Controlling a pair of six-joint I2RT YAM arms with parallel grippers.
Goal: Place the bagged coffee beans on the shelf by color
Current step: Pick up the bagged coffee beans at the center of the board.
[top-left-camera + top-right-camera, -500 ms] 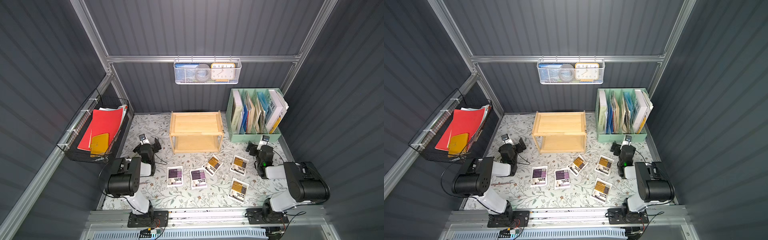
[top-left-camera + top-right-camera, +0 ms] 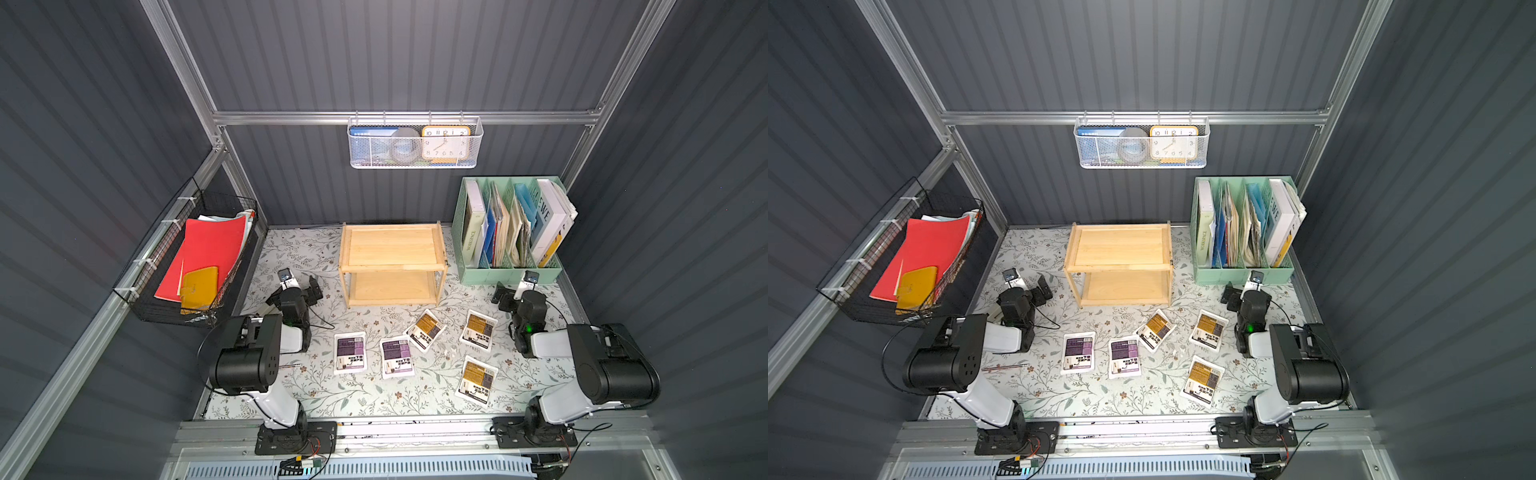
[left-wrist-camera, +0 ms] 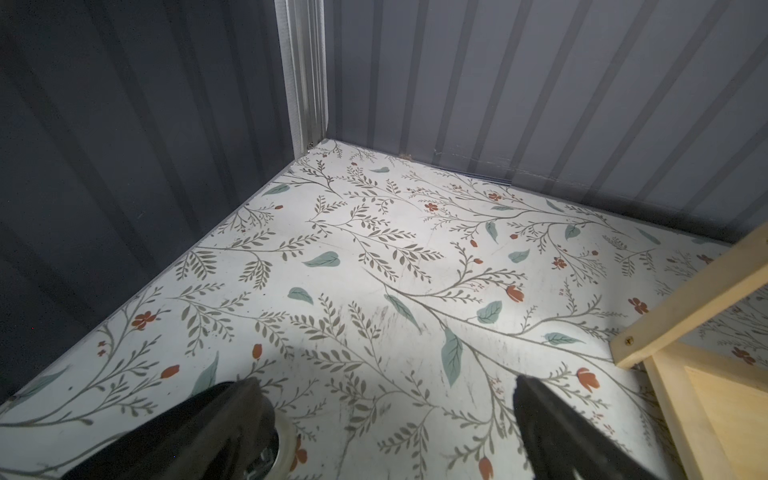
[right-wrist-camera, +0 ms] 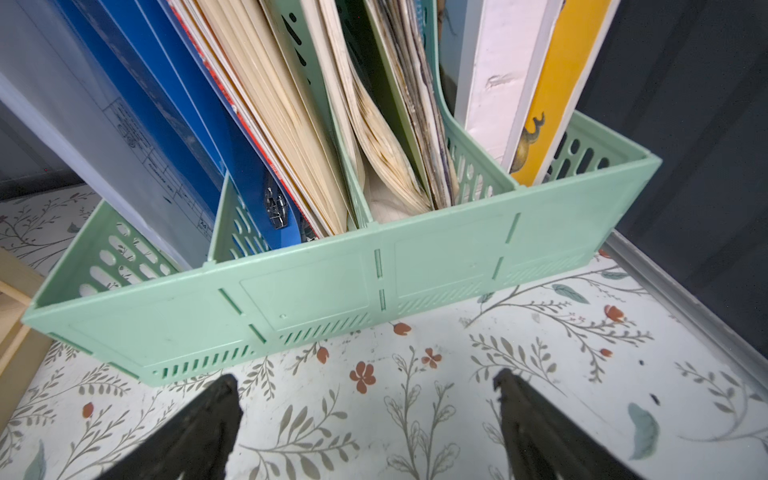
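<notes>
Five pouches point(image 2: 477, 381) lie flat on desk point(image 2: 324, 399), before shelf point(image 2: 392, 268). Right hand point(image 4: 365, 386) spread apart, empty, faces file organizer point(image 4: 311, 299). Nearest orange pouch point(image 2: 478, 328) lies behind it, inboard, long axis toward shelf. Left hand point(image 3: 386, 386) apart, nearer purple pouches point(image 2: 350, 352).

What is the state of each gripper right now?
The left gripper is open and holds nothing.
The right gripper is open and holds nothing.

Print on the bagged coffee beans point(image 2: 350, 352) is unreadably small, and the left wrist view apparently crops the shelf point(image 3: 685, 309).
</notes>
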